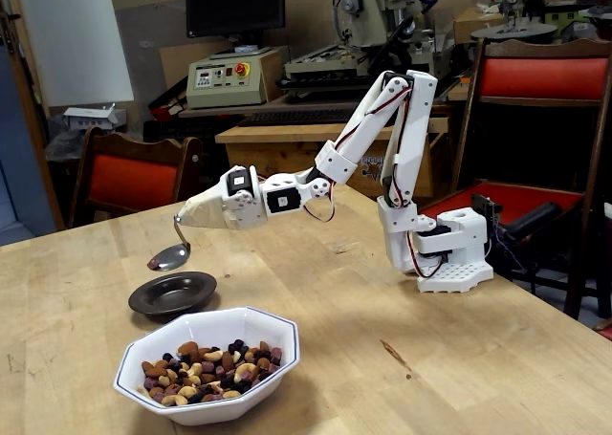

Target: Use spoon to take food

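Note:
My white arm reaches left across the wooden table in the fixed view. The gripper point(198, 213) ends in a beige cone that hides its fingers, and it is shut on the spoon point(171, 254). The thin handle bends down from the cone's tip. The shiny spoon bowl hangs a little above the left part of a small dark saucer point(173, 293), with a dark reddish bit at its left tip. The food point(207, 362), mixed tan nuts and dark purple pieces, lies in a white octagonal bowl point(273, 332) in front of the saucer, near the table's front edge.
The arm's base point(449, 253) stands at the right on the table point(430, 358). Red-cushioned chairs stand behind the table at left point(129, 179) and right point(540, 76). Workshop machines and a monitor fill the background.

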